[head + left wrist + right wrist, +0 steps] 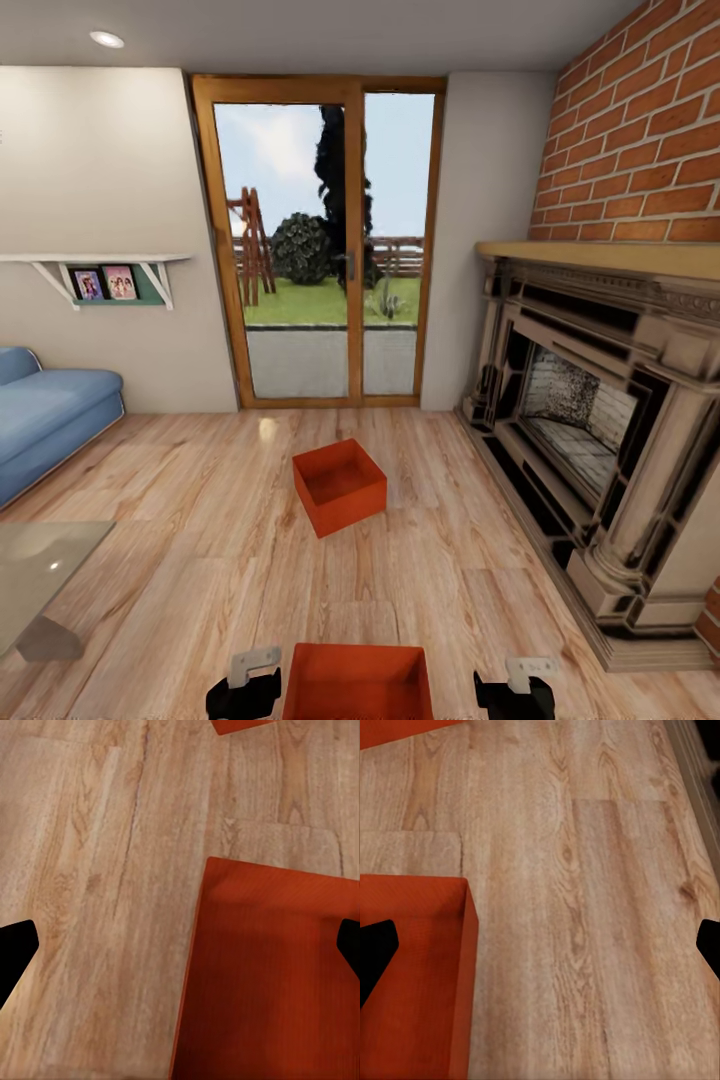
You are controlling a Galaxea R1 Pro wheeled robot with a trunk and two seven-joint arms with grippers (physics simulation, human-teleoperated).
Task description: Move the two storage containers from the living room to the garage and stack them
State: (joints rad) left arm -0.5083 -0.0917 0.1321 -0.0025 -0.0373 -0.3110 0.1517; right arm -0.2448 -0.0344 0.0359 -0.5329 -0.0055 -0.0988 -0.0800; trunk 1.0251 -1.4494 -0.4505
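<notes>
Two orange-red open-topped storage containers stand on the light wood plank floor (200, 560) of the living room. The far container (340, 485) sits mid-floor in front of the glass doors. The near container (357, 682) is at the bottom edge of the head view, between my left gripper (243, 688) and my right gripper (513, 688). In the left wrist view the left gripper (180, 949) is open, its fingers spread wide, one side of the near container (270, 975) running between them. The right gripper (540, 949) is open too, a corner of that container (412, 975) by one finger.
A dark fireplace (600, 430) under red brick lines the right side. A blue sofa (45, 410) and a glass table (40, 575) stand at the left. Wood-framed glass doors (330, 250) close the back wall. A small shelf (100, 265) hangs at the left.
</notes>
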